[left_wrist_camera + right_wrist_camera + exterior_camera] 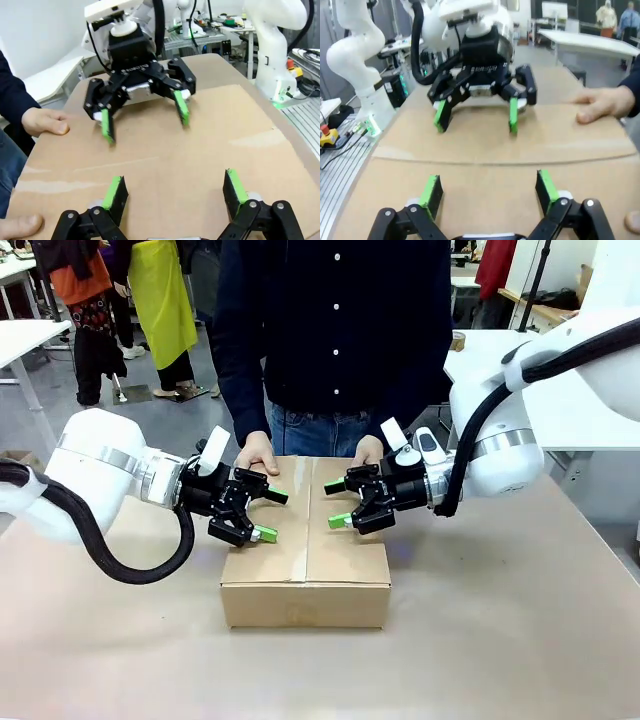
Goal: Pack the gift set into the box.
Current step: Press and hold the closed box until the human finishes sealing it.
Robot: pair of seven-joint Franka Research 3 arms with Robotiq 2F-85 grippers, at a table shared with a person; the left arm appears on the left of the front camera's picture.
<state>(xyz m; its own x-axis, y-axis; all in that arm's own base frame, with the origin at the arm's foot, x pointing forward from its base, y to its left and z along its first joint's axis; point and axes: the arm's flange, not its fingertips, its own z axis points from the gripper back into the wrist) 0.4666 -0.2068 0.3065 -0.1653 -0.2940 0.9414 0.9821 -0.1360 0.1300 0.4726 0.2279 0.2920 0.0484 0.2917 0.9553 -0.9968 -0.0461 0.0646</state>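
The left gripper (272, 515) and right gripper (338, 503) hover spread wide and empty. They face each other from 9 and 3 o'clock above the closed box (305, 590), which sits mid-table (500, 640). A person's hands (257, 452) rest on its 12 o'clock edge.

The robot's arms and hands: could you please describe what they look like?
The left arm and right arm are glossy white, each with a silver wrist ring and a thick black cable. The left hand and right hand are black, two-fingered, with bright green pads.
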